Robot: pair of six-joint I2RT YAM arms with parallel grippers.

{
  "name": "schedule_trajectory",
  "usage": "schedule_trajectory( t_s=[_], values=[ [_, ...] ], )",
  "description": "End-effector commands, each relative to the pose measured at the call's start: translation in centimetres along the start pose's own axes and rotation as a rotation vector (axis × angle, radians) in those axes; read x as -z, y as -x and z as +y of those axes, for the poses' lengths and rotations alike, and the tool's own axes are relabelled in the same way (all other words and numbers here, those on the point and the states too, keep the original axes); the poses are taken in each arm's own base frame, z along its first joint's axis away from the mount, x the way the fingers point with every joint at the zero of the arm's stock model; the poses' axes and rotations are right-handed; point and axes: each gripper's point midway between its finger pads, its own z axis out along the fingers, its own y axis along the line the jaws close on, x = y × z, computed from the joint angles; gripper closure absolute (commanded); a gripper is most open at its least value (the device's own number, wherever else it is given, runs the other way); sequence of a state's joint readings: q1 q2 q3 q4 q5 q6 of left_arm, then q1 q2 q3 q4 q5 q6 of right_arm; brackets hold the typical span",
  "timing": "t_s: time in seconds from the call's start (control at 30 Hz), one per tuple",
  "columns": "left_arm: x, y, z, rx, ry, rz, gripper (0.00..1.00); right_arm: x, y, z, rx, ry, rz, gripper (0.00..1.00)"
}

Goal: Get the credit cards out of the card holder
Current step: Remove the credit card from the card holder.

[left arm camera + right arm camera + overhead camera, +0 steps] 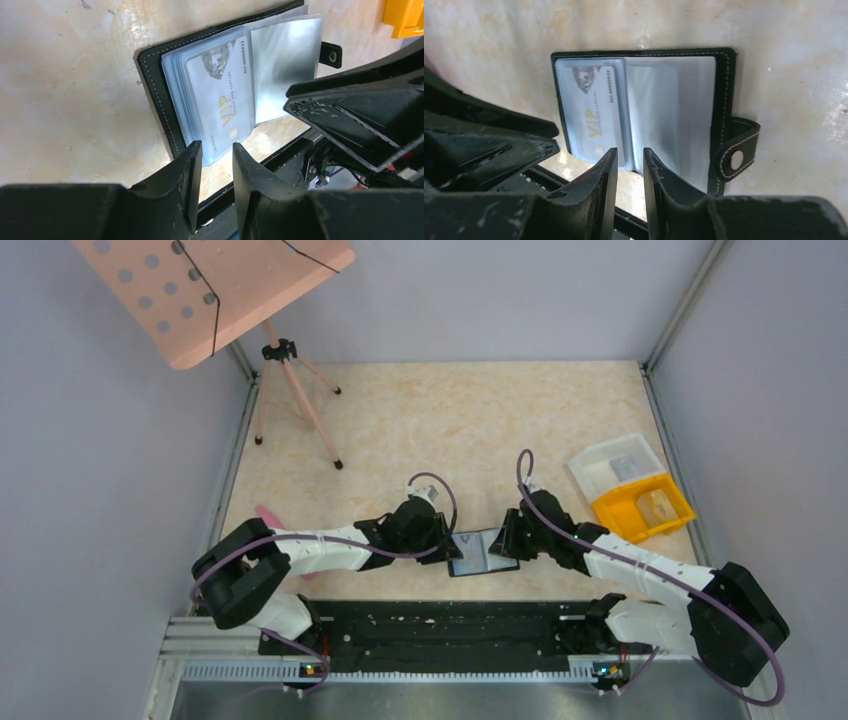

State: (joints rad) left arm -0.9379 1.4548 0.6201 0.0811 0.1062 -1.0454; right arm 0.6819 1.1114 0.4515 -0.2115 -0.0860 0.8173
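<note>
The card holder [482,552] lies open and flat on the table near the front edge, between my two grippers. Its black stitched cover [155,95] holds clear sleeves, and the top one shows a white VIP credit card [220,95]. In the right wrist view the same card [594,110] sits on the left page, with the snap strap [736,150] at the right. My left gripper [217,150] hovers at the sleeves' near edge, jaws a narrow gap apart with nothing between them. My right gripper [630,155] stands the same way, open at the fold of the sleeves.
A yellow bin [643,507] and a clear plastic tray [618,465] stand at the right. At the back left stands a pink stand on a tripod [295,390]. A black rail [440,625] runs along the near edge just in front of the card holder.
</note>
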Motion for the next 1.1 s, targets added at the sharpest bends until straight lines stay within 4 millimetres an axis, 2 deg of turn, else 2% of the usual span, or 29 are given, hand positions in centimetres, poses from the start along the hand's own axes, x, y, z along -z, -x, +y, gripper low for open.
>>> schedule_trajectory(
  t_s=[0.0, 0.27, 0.53, 0.8, 1.07],
  values=[
    [-0.4, 0.8, -1.0, -0.011, -0.020, -0.026, 0.67, 0.5, 1.4, 2.5, 0.054, 0.119, -0.036, 0.74],
    [-1.0, 0.6, 0.0, -0.005, 0.008, -0.028, 0.74, -1.3, 1.5, 3.0, 0.094, 0.171, 0.003, 0.75],
    [-1.7, -0.3, 1.2, -0.015, 0.059, 0.021, 0.84, -1.8, 0.8, 2.6, 0.083, 0.234, 0.027, 0.75],
    [-1.9, -0.7, 2.0, -0.006, 0.087, 0.036, 0.86, -2.3, 0.4, 1.5, 0.079, 0.195, 0.041, 0.73],
    [-1.6, -0.7, 2.8, -0.011, 0.132, 0.033, 0.86, -2.4, -0.1, 2.6, 0.081, 0.270, 0.067, 0.72]
  ],
)
